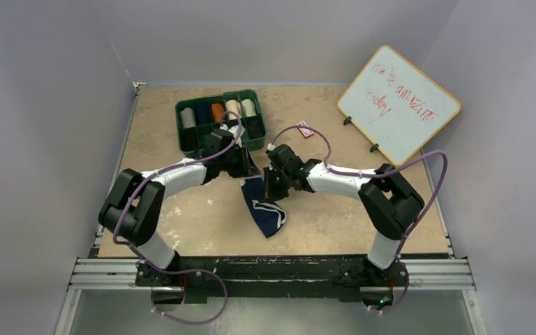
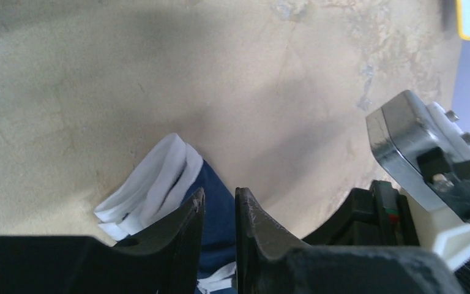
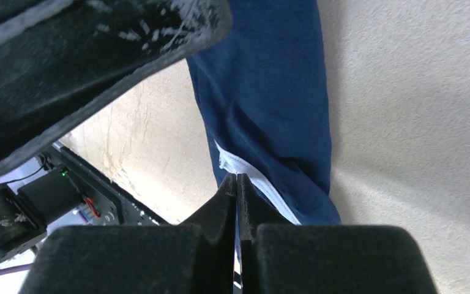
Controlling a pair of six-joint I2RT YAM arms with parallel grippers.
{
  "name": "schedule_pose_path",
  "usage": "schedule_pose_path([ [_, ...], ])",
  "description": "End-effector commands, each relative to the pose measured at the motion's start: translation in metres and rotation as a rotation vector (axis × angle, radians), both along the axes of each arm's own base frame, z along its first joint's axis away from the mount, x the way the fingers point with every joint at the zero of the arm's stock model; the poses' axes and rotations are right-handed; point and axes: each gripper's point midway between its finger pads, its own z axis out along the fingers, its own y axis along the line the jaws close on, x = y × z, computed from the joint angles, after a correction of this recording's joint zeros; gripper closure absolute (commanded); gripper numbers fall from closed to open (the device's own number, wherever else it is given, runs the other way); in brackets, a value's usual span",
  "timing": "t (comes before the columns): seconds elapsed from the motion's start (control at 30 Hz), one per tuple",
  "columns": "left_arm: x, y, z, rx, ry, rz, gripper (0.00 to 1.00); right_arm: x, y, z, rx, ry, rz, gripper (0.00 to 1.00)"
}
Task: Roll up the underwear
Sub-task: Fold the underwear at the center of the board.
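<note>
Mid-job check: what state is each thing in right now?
Navy blue cloth briefs with white edging: unrolled, top end near both grippers.
Left gripper: closing on the briefs.
Right gripper: shut on the white edging.
Green compartment tray: holding rolled cloths.
Yellow-framed whiteboard: propped tilted, red writing.

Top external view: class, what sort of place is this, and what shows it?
Likely a robotics lab test cell: two white-and-black robot arms bolted to a metal rail, plain grey walls around a beige tabletop, and a handwritten yellow-framed whiteboard.
</note>
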Motion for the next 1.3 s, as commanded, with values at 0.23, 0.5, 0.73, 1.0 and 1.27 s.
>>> schedule_pose_path([
  [0.23,0.006,0.029,-0.045,0.166,-0.012,0.054,0.81,-0.016,-0.011,-0.030,-0.069,0.090,0.030,1.00],
  [0.5,0.007,0.032,-0.042,0.180,-0.027,0.066,0.82,-0.018,-0.018,-0.034,-0.102,0.088,0.046,1.00],
  [0.73,0.005,0.033,-0.031,0.178,-0.032,0.057,0.82,-0.019,0.000,-0.002,0.023,0.039,0.127,0.98],
  [1.0,0.005,0.032,-0.031,0.179,-0.033,0.049,0.82,-0.011,-0.019,0.026,-0.029,-0.039,0.059,0.92],
  [1.27,0.005,0.032,-0.031,0.179,-0.031,0.046,0.82,-0.047,-0.027,0.003,-0.057,-0.008,0.184,0.92],
])
